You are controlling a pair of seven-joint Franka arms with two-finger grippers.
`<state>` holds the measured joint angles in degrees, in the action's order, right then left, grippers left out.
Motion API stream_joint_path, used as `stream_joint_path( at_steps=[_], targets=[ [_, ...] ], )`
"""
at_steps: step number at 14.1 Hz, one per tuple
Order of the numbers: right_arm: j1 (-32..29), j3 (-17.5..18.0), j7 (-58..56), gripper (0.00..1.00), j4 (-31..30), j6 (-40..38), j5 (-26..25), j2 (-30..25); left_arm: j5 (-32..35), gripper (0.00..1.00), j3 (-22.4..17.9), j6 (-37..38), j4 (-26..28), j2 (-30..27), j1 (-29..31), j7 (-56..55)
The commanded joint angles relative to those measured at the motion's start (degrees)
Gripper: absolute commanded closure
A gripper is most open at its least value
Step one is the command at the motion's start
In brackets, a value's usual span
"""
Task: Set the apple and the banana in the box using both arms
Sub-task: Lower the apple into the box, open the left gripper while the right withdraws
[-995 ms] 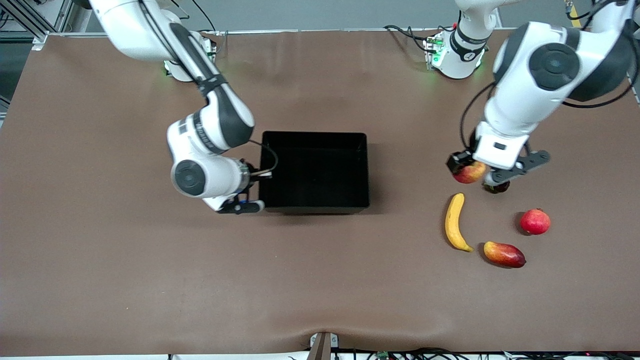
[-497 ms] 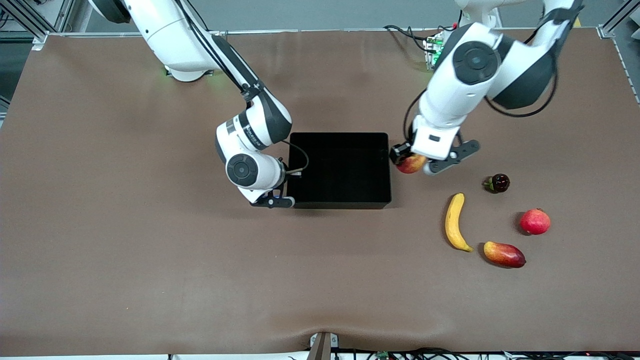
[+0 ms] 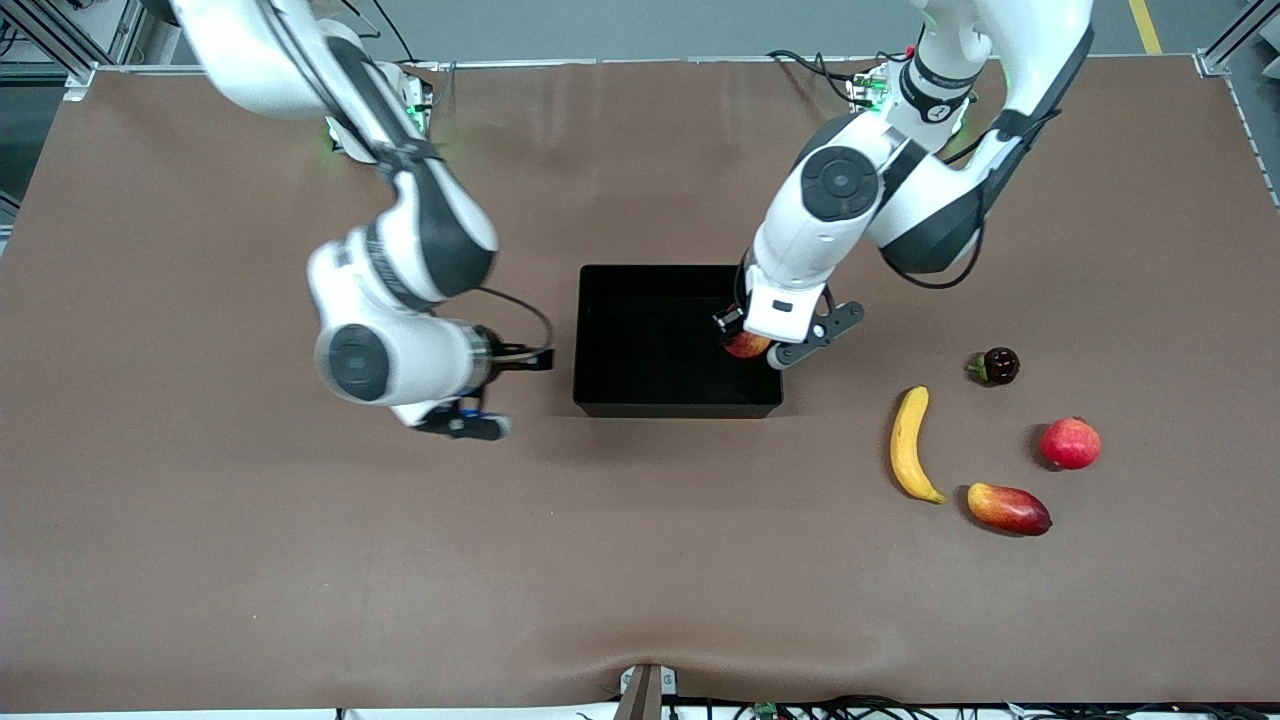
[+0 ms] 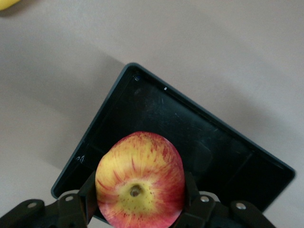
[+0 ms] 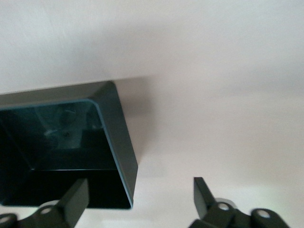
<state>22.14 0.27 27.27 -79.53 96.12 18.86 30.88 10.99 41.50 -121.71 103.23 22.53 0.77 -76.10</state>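
My left gripper (image 3: 750, 346) is shut on the apple (image 3: 746, 346), red with yellow streaks, and holds it over the corner of the black box (image 3: 670, 407) toward the left arm's end. The left wrist view shows the apple (image 4: 140, 178) between both fingers, with the box (image 4: 204, 137) below it. My right gripper (image 3: 497, 392) is open and holds nothing, beside the box wall at the right arm's end; its wrist view shows the box corner (image 5: 118, 137) below the spread fingers (image 5: 76, 199). The banana (image 3: 908, 444) lies on the table toward the left arm's end.
Near the banana lie a red-yellow mango (image 3: 1008, 508), a round red fruit (image 3: 1070, 443) and a small dark fruit (image 3: 996, 366). The banana's tip (image 4: 7, 3) shows at the edge of the left wrist view. Brown table surface surrounds the box.
The left arm carried the apple from beside the dark fruit to over the box. The right gripper slid the box toward the left arm's end, then opened and drew back from its wall.
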Motion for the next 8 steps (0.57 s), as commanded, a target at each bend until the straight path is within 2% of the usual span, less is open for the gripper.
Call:
stream_joint_path(
  at_steps=[1,3,5,7,8],
  targets=[
    [-3.3,0.2,0.5,0.00,0.0,-1.5,-3.9,-3.7,4.6,1.00,0.1,-3.3,0.3,4.2,-2.3,-5.3],
    [-6.7,-0.1,-0.1,0.00,0.2,-1.6,-6.0,-5.3,8.7,1.00,0.0,-6.9,3.4,6.3,-3.7,-10.8],
    [-11.8,0.2,-3.5,0.00,0.6,-5.1,-6.5,-5.6,12.8,1.00,0.1,-7.1,6.5,6.7,-3.9,-14.0],
    [-15.5,-0.4,-4.8,0.00,5.4,-9.8,-6.9,-5.6,13.0,1.00,0.1,-7.7,8.8,7.1,-4.3,-15.0],
    [-17.9,-0.4,-5.5,0.00,6.0,-12.3,-7.3,-5.7,13.0,1.00,0.1,-8.2,9.9,7.1,-4.3,-15.0]
  ],
)
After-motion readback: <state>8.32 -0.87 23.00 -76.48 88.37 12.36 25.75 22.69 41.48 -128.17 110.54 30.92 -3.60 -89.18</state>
